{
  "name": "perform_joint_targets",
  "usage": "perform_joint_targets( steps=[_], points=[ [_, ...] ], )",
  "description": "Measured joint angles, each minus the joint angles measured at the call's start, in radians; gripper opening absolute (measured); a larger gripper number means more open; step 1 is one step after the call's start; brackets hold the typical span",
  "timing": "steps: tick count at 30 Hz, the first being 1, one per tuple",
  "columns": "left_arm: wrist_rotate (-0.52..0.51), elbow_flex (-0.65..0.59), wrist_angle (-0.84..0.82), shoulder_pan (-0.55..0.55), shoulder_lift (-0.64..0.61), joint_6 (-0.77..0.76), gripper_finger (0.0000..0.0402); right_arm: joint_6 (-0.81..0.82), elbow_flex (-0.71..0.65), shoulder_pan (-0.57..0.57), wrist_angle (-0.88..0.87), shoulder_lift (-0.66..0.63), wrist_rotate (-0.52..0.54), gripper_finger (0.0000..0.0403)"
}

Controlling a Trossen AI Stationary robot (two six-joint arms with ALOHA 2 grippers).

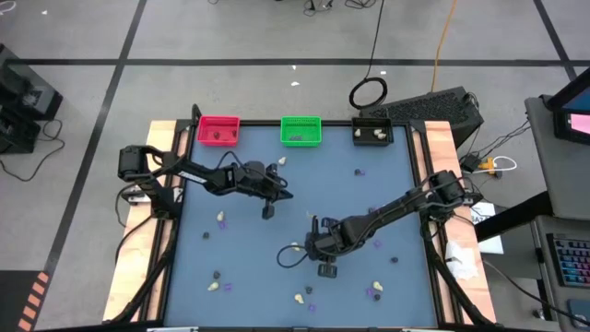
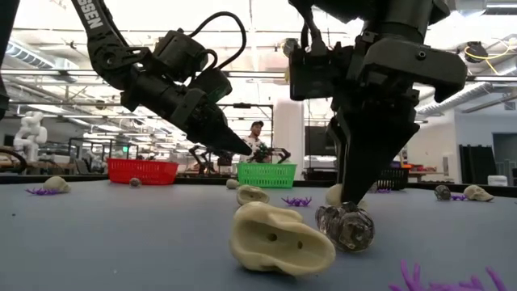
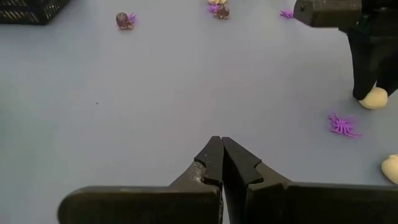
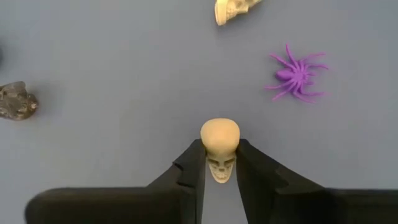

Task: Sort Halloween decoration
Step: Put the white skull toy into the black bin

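Blue-grey desk [image 1: 277, 267], 3 bins at far edge | right hand [image 4: 220, 163] low at desk centre, clamped on cream skull [image 4: 219, 148], skull's long axis parallel to fingers | left hand [image 3: 222, 163] raised, fingers together, empty | black bin [image 1: 372, 133] lies nearer right arm.

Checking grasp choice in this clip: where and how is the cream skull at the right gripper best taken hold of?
Across its narrow jaw end, coming straight down from above. In the right wrist view the cream skull lies flat on the table, its rounded crown pointing away, and the right gripper already has its fingers on the two sides, shut on it. The dark skull and purple spider lie clear.
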Motion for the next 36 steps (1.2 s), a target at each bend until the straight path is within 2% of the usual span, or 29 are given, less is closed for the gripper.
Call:
perform_joint_targets(
  steps=[8,19,29,36],
  points=[
    [0.000,0.000,0.000,0.000,0.000,-0.001,0.0000,-0.022,0.052,0.000,-0.038,-0.002,0.000,0.0059],
    [0.000,0.001,0.000,0.000,0.000,-0.007,0.0000,-0.023,0.120,-0.032,-0.198,-0.025,0.012,0.0059],
    [0.000,0.001,0.011,0.000,0.000,-0.008,0.0000,-0.072,0.120,-0.139,-0.383,-0.171,0.172,0.0059],
    [0.000,0.001,0.011,0.000,0.000,-0.008,0.0000,-0.143,0.120,-0.307,-0.501,-0.269,0.287,0.0059]
  ],
)
